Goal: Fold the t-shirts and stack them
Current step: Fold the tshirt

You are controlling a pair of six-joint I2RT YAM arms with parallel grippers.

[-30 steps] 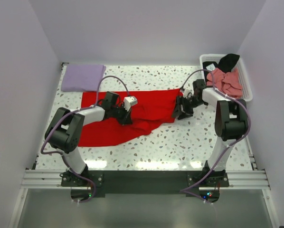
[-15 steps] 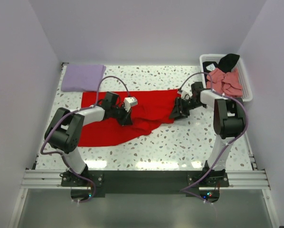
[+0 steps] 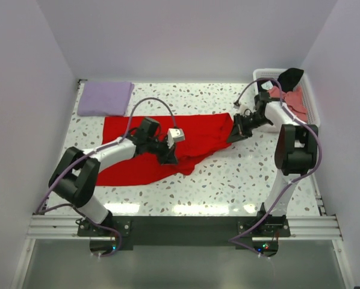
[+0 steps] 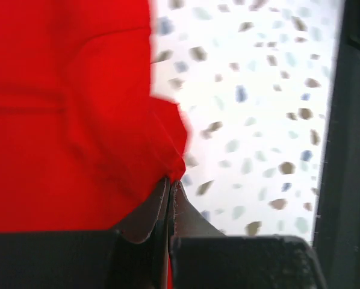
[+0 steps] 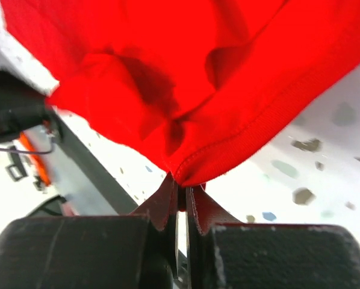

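While the red shirt [image 3: 201,129] lay rumpled across the middle of the speckled surface [image 3: 246,174], a folded lavender shirt [image 3: 105,98] sat at the far left corner, apart from it. White basket [image 3: 261,73] at the far right edge held a salmon-pink shirt [image 3: 297,99], with a black shirt [image 3: 290,76] draped over its far end. Right arm crossed in front of the basket.

Left arm stretched low over the red cloth, its cable arching above. Left end effector [image 3: 170,158] was closed, pinching a small peak of red cloth at the shirt's near edge; fingertips [image 4: 153,208] met on it. Right arm folded back inward from the basket side. Right end effector [image 3: 235,133] was closed on the shirt's right hem, the stitched edge caught between its fingers [image 5: 162,201].
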